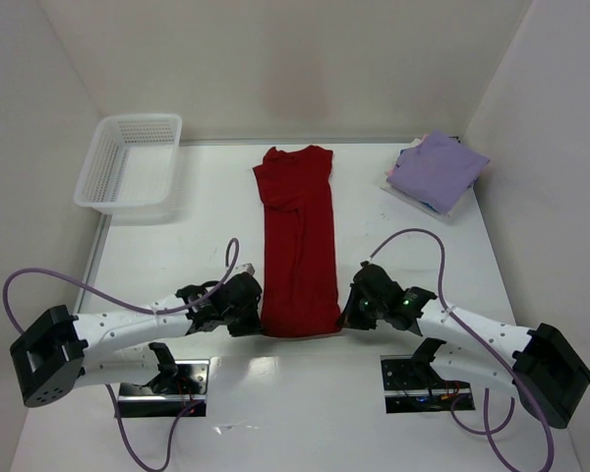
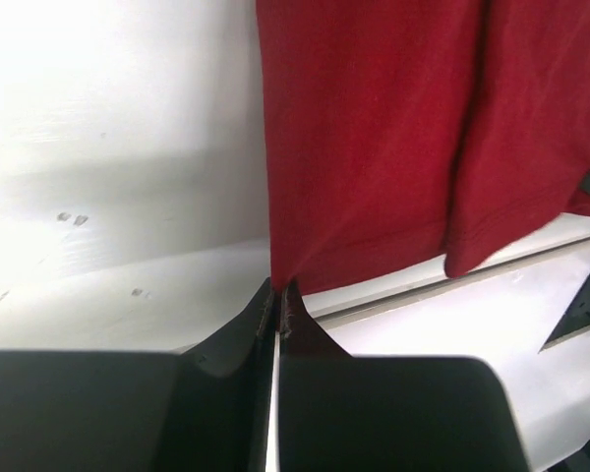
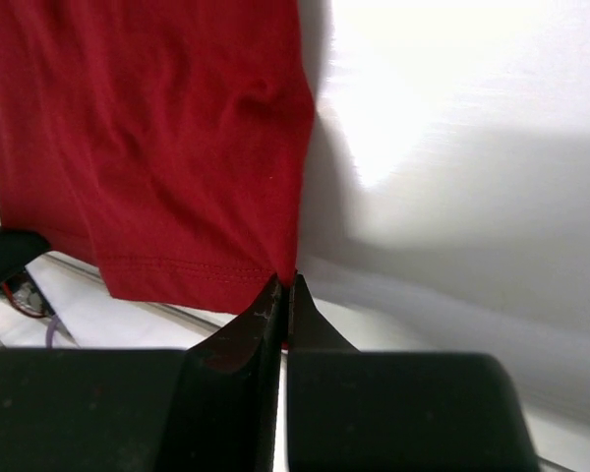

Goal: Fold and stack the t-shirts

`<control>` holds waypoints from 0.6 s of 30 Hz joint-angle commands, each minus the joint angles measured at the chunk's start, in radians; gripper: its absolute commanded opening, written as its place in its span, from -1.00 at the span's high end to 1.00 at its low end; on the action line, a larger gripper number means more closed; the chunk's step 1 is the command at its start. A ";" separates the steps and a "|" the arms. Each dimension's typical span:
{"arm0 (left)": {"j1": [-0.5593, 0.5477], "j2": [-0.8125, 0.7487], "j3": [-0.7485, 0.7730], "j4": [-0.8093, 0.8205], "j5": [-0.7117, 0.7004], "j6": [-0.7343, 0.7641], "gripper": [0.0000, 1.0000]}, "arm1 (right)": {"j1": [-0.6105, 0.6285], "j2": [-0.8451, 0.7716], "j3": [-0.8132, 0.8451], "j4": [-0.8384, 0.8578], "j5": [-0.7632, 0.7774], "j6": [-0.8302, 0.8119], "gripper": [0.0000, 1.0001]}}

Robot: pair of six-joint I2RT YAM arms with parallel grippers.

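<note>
White basket [image 1: 96, 173] aside; left end effector [image 2: 278, 295] and right end effector [image 3: 285, 287] clench red t-shirt [image 1: 298, 246] at hem.

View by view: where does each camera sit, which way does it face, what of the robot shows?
Top external: above and behind the bases, looking down on the table; both arms show, left claw and right claw at the dark red t-shirt's near hem.
Left wrist: on the left arm, looking along its shut fingers pinching a hem corner.
Right wrist: on the right arm, its shut fingers pinching the other corner.
Shared: both wrist views show that hem.
</note>
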 commanded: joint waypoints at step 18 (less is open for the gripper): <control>0.350 0.026 0.347 -0.199 -0.006 0.398 1.00 | -0.163 0.147 0.424 -0.085 0.124 -0.159 1.00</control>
